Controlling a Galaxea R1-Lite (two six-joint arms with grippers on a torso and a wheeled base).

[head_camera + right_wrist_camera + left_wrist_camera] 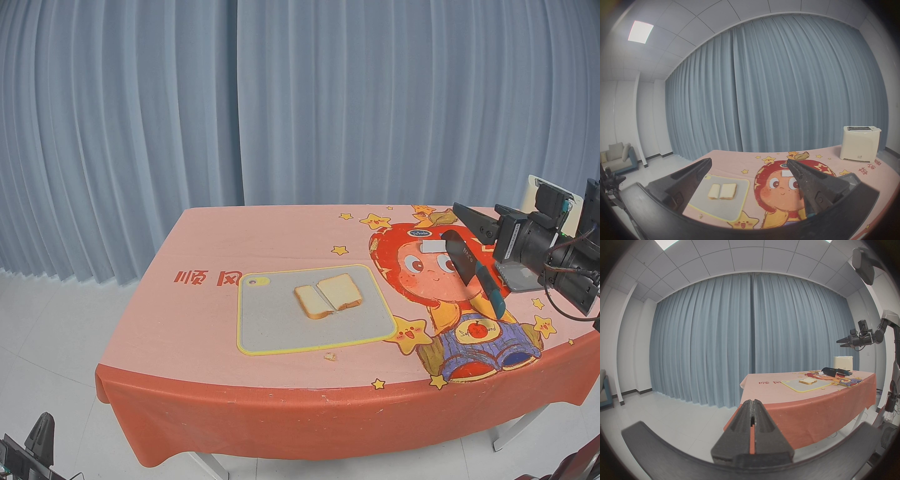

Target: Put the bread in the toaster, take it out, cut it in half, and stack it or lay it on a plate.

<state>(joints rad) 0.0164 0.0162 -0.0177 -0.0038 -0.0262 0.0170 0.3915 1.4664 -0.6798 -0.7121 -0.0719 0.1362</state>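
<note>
Toast-brown at the crust and pale on top, the bread (328, 296) lies as two halves side by side, close along the cut, near the middle of a grey, yellow-rimmed cutting board (250, 325). The seam runs diagonally, from the near edge of the table (250, 237) away and to the robot's left, so each half's long axis follows that slant. A crumb (329, 356) sits on the cloth just off the board's near rim. Farther to the robot's right a knife (475, 275) stands propped up on the cartoon print, dark blade away, teal handle toward the robot. Above it hangs the right gripper (749, 161), jaws spread wide and holding nothing, with the toaster (861, 142) beyond. The bread lies to that gripper's left, past the knife. The left gripper (752, 405) is pressed closed and empty, low off the table's near-left corner, so the right arm looks nearer for lifting a half.
</note>
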